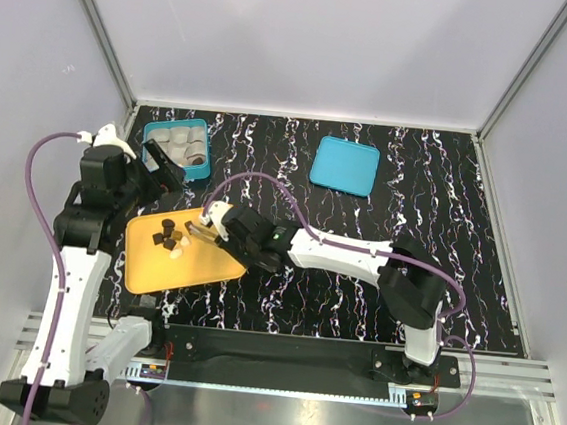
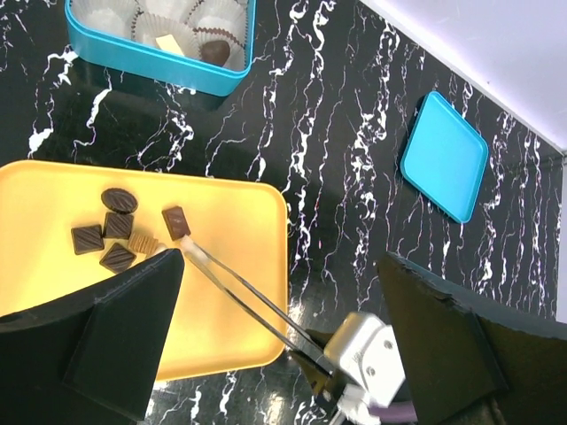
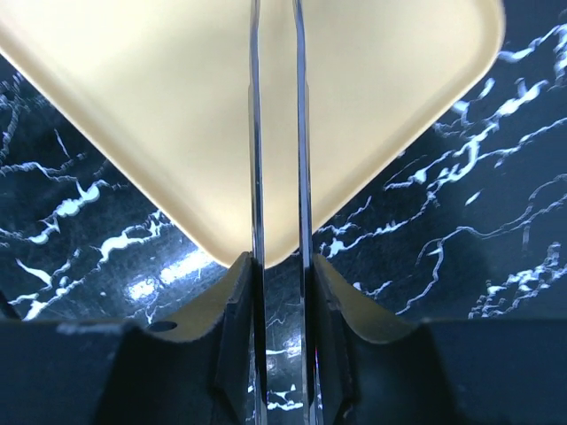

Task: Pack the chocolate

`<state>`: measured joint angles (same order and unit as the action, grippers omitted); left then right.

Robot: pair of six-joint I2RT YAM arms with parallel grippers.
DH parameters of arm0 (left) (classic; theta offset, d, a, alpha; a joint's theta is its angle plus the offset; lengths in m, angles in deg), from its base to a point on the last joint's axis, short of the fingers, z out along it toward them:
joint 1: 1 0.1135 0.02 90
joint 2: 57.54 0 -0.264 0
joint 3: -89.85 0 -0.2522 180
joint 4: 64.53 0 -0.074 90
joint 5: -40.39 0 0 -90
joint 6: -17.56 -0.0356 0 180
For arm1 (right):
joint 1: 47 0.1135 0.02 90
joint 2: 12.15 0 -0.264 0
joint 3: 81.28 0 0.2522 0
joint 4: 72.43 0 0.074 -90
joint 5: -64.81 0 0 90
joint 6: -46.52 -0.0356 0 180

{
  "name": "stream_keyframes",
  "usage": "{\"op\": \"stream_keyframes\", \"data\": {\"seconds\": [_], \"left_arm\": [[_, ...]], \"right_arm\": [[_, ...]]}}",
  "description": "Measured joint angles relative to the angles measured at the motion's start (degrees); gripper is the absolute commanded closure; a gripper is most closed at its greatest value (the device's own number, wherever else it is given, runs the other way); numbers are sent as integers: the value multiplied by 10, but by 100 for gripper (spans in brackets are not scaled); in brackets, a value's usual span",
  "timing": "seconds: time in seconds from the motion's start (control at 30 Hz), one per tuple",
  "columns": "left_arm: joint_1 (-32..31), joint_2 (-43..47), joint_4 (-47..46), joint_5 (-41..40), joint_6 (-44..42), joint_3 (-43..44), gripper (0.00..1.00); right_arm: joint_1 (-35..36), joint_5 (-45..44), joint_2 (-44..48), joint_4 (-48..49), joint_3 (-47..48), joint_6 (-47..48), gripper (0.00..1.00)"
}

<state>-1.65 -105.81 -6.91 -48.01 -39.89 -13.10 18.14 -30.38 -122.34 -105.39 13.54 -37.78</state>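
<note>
Right jaws clamp tweezers (image 3: pixel 256 177), tips just beside a dark chocolate (image 2: pixel 176 222) ahead of them; left jaws gape wide above the orange tray (image 2: pixel 239 212).

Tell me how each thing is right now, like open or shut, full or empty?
teal box: open on top, a dark piece inside.
teal lid: off, lying flat on the table.
orange tray: holding several pieces.
chocolate: mostly loose on the tray.
right gripper: shut on the tweezers.
tweezers: tips down among the tray's pieces.
left gripper: open, holding nothing.
</note>
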Motion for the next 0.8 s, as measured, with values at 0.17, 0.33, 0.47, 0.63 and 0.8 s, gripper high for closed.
{"op": "stream_keyframes", "data": {"seconds": [0.17,0.33,0.47,0.63,0.8], "left_arm": [[0,-54,-7,-11,10,57,1],[5,-90,-7,-26,26,122,1],[35,-107,-9,-32,45,166,1],[94,-132,-23,-16,79,198,1],[135,-157,-52,12,114,200,1]], "right_arm": [[0,-15,-1,-22,73,0,71],[-2,-27,-36,-15,180,1,72],[-12,-28,-95,1,260,6,72],[-36,-26,-180,13,350,11,72],[-58,-18,-243,21,411,16,71]]}}
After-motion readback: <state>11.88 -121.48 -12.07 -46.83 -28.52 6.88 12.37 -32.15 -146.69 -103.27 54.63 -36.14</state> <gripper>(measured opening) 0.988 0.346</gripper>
